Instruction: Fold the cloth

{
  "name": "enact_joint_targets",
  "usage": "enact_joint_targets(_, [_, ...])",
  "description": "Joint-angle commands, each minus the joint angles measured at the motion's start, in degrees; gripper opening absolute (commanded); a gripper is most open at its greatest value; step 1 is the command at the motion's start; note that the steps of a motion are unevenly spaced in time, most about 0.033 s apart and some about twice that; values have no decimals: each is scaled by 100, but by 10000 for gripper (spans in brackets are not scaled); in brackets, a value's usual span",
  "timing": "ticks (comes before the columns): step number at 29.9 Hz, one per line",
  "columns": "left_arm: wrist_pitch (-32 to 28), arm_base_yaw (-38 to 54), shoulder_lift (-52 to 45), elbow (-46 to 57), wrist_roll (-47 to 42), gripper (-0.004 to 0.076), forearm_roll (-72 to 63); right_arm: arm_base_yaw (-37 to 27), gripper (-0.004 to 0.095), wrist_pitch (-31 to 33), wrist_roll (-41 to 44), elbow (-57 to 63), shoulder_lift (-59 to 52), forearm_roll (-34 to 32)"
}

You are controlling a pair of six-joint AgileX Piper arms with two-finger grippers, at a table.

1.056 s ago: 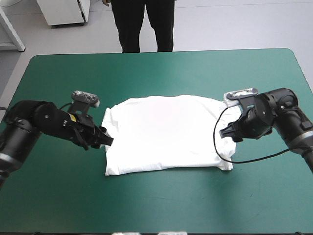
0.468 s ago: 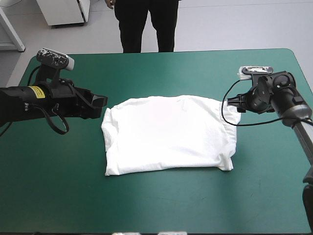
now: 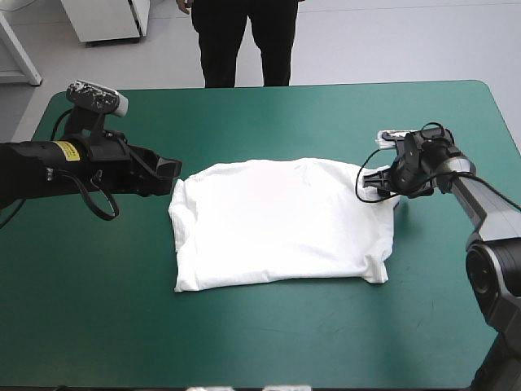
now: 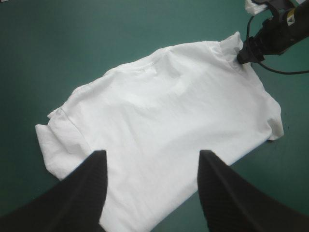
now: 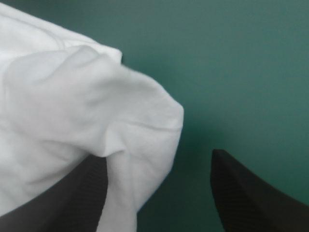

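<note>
The white T-shirt [image 3: 281, 224] lies as a flat, roughly rectangular fold in the middle of the table. My left gripper [image 3: 172, 169] hovers open just off the shirt's far-left corner. In the left wrist view its fingers [image 4: 91, 169] stand wide apart above the shirt [image 4: 164, 116], with nothing between them. My right gripper [image 3: 368, 181] sits low at the shirt's far-right corner and also shows in the left wrist view [image 4: 244, 54]. It [image 5: 157, 157] is open, and a rumpled fold of the shirt [image 5: 82, 106] lies against one finger and partly between the two.
Teal-green cover [image 3: 269, 342] shows on every side of the shirt, widest toward the left and right edges. The table's far edge [image 3: 269, 85] runs well behind both arms.
The left arm rose from the shirt's left edge and now holds above it. The right arm moved across and down to the shirt's far-right corner.
</note>
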Motion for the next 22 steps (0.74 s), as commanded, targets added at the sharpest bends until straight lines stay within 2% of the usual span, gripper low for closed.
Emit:
enact_joint_targets(1, [-263,-14,-92,-174,-10,413,-192,-80,590,-104,-68,-416,66,-62])
enact_joint_targets(5, [-210,-14,-92,-174,-24,413,-218,-80,576,67,-68,-702,423,-25])
enact_joint_targets(7, [-165,-14,-92,-174,-24,413,-218,-80,510,166,-68,-763,575,-25])
enact_joint_targets(9, [-92,-14,-92,-174,-24,413,-218,-80,396,249,-97,-761,649,61])
enact_joint_targets(14, [-34,-14,-92,-174,-24,413,-218,-80,-16,401,-158,-782,676,217])
enact_joint_targets(22, [16,-14,-92,-174,-4,413,-169,-67,-17,966,-291,-1181,441,293])
